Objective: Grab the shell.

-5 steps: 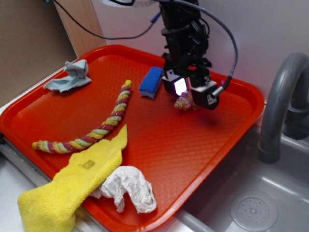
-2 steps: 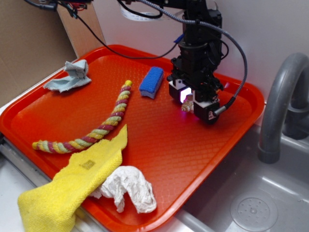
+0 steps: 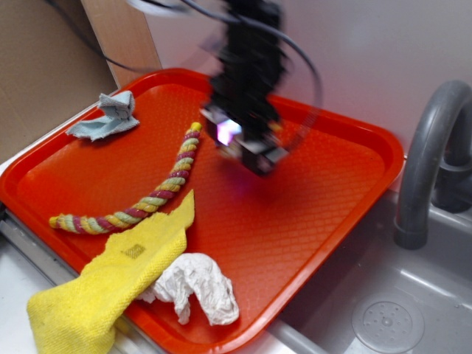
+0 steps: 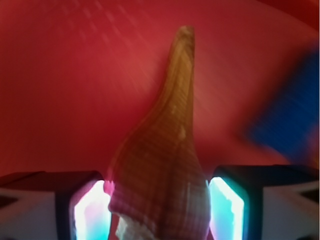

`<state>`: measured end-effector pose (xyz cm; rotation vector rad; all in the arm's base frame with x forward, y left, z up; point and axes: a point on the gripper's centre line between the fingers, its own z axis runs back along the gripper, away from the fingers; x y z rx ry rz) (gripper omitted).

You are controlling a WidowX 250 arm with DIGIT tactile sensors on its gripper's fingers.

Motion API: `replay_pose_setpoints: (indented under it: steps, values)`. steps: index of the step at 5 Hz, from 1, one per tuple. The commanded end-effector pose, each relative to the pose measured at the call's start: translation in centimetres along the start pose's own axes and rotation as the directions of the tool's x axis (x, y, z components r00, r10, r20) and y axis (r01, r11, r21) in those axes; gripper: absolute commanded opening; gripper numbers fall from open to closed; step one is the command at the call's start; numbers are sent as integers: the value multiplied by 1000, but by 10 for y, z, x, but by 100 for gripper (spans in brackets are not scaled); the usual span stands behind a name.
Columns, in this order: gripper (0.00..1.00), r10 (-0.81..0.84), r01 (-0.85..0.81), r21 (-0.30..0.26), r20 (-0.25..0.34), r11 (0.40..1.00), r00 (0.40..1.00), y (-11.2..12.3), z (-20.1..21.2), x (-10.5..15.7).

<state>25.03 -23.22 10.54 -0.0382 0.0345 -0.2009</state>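
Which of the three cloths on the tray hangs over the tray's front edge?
The yellow towel: it spills past the red tray rim. The grey-blue rag lies at the back, and the white crumpled cloth lies inside.

place: looks like a kitchen sink setup, maybe a toy or mock one
sink: grey basin [image 3: 413, 295] with a round drain [image 3: 386, 320] and curved grey faucet [image 3: 428, 147]
counter stuff: red tray [image 3: 354, 184] holding a yellow towel [image 3: 110, 280] and crumpled rags
backdrop: plain wall, cardboard panel [image 3: 44, 66]

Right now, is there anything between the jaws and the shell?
Nothing visible. In the wrist view the shell sits directly between the two jaws of the gripper, its bulbous end filling the gap, thin tip pointing away over the red tray.
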Motion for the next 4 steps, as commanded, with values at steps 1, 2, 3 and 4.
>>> replay_pose_setpoints:
  steps: [1,2,3,4]
  values:
    - [0,107,-90,-128,130,988,986,61,80,-77]
    - [0,179,-162,-98,203,982,963,73,100,-102]
    - [0,204,-185,-90,311,979,928,71,114,-112]
    - [0,216,-195,-101,272,976,938,72,111,-112]
